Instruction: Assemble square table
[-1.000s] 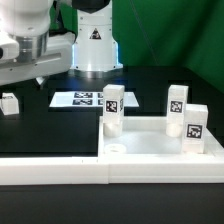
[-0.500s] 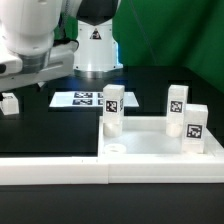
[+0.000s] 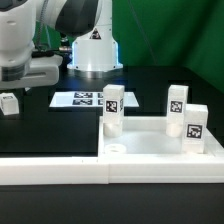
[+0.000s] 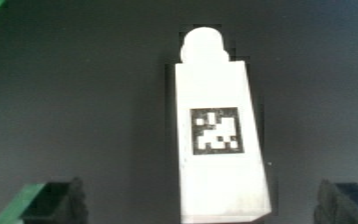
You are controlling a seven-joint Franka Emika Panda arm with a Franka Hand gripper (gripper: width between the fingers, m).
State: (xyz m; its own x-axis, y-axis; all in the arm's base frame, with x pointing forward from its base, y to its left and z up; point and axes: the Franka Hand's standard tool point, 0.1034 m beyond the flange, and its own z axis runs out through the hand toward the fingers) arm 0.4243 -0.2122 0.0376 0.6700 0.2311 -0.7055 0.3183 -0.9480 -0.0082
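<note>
In the exterior view, the top (image 3: pixel 160 150) sits in the near corner on that view's right, with three legs (image 3: pixel 113 108) (image 3: pixel 177 105) (image 3: pixel 195 128) standing upright on it. A fourth leg (image 3: pixel 9 103) lies loose on the black table (image 3: pixel 60 125) at the exterior view's left edge, well apart from the top. The arm hangs over that side; the gripper itself is cut off here. The marker board (image 3: pixel 86 99) lies flat between the loose leg and the top.

In the wrist view, the loose leg fills the middle, lying flat with its tag (image 4: pixel 220 131) up and its round peg end pointing away. The gripper (image 4: pixel 208 203) is spread wide, one finger (image 4: pixel 55 203) on each side of the leg, neither touching it.

Risk: if the gripper descends off-centre, one finger could land on the leg or push it sideways. Closing near the leg's end instead of its middle might let it tilt in the grip and later miss the socket.
</note>
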